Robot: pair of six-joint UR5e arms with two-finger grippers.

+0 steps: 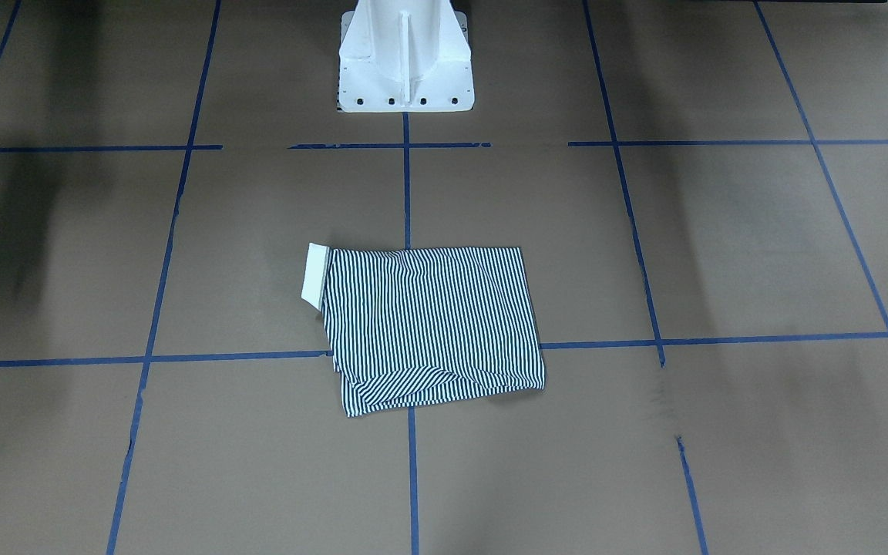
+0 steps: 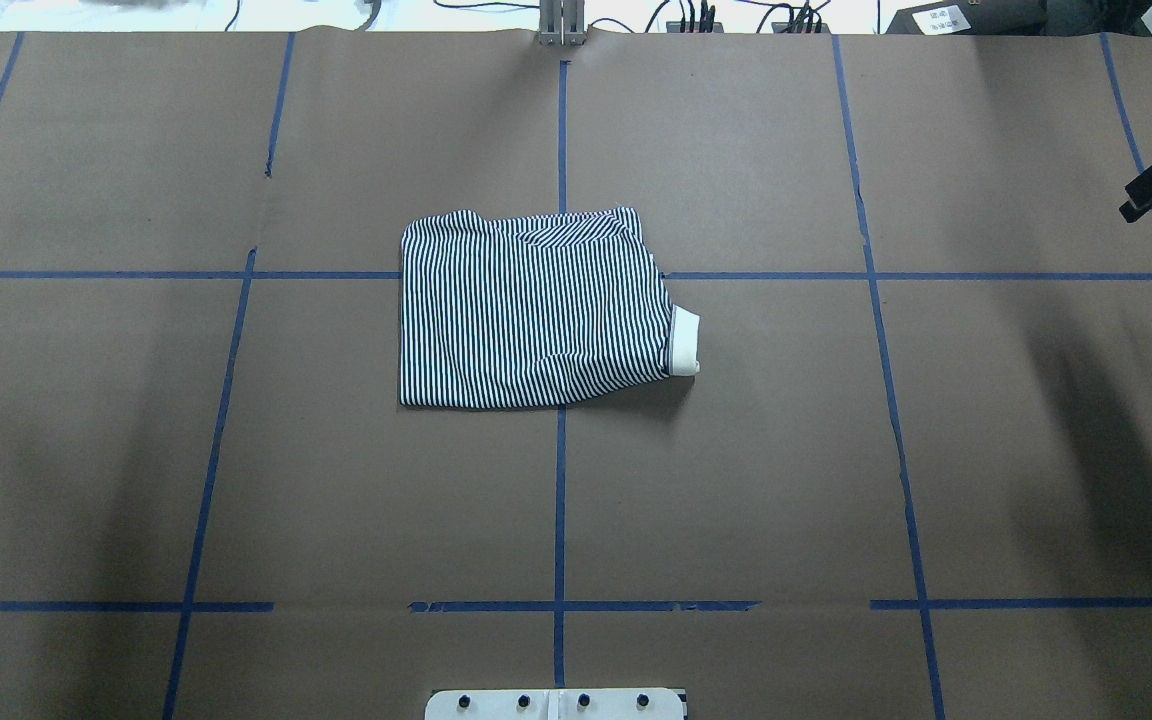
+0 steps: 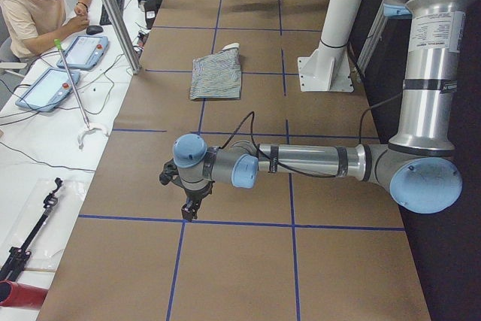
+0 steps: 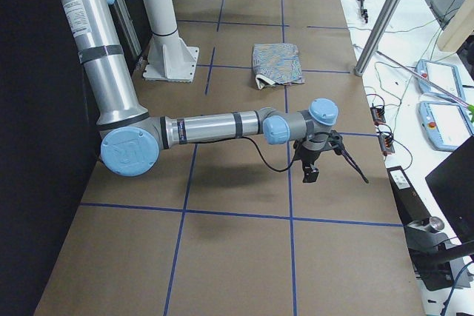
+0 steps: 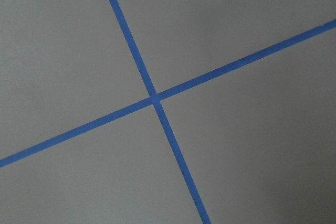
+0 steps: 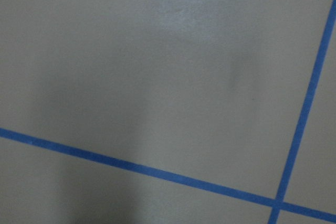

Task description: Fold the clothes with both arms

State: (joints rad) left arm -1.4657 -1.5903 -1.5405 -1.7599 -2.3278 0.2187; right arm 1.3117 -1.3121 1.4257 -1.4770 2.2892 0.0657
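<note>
Left end effector (image 3: 188, 210) and right end effector (image 4: 311, 173) empty, cannot tell how open; polo shirt (image 2: 526, 315) soft, limp, light: pinch corners

A folded polo shirt of thin navy-and-white stripes (image 2: 526, 315) lies flat mid-way on the brown paper-covered desk (image 2: 786, 450), over a crossing of blue tape lines (image 2: 560, 500). Its cream collar (image 2: 684, 342) juts rightward. The black right hand (image 2: 1151, 190) hangs at the right edge, well apart.
</note>
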